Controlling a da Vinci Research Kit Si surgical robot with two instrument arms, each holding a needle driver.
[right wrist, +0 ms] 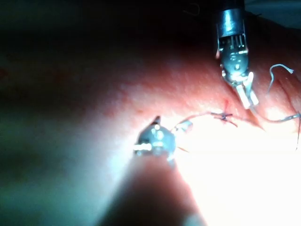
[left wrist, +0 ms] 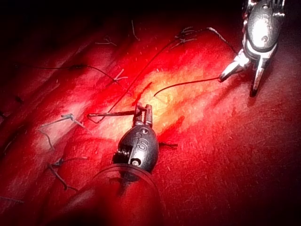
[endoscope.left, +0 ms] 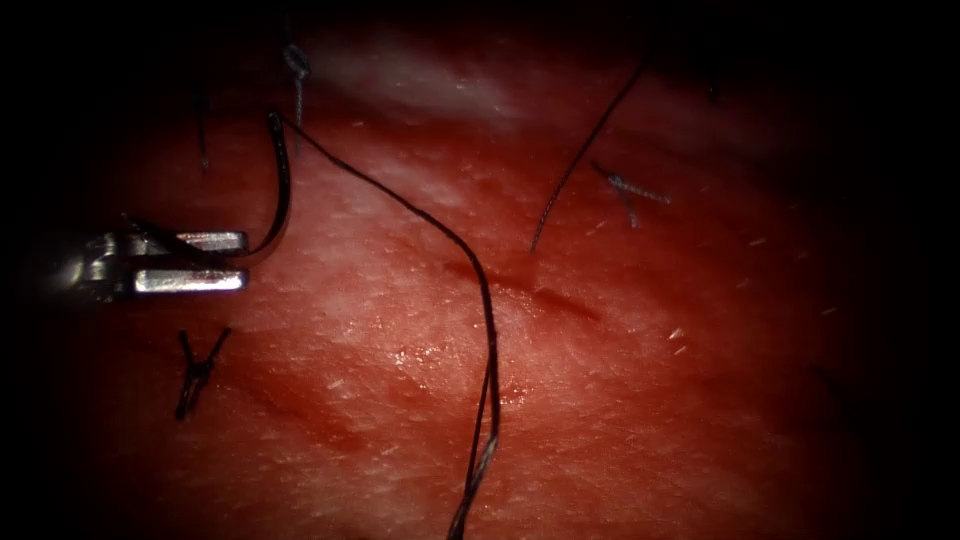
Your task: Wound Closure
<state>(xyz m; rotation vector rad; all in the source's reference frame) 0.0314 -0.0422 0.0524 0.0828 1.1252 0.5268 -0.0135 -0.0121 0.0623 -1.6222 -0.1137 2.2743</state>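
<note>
The needle [endoscope.left: 281, 180] is pinched near its pointed end by the left claw [endoscope.left: 215, 262], well left of the cut [endoscope.left: 530, 288] and clear of the tissue [endoscope.left: 650, 400]; the thin dark steel curve rises from the flat, shiny metal jaws to the swaged end, where the thread [endoscope.left: 440, 225] is attached. The right claw [left wrist: 241, 70] is seen spread in the left wrist view, with a thread end just at one tip, though whether anything is actually gripped can't really be told there. A slip seems possible, since so little needle is held and it could be rotated by thread drag. The slack black thread is draped over the glistening, wet, soft tissue and could get snagged on the stubby knotted thread ends [endoscope.left: 198, 372] nearby.
</note>
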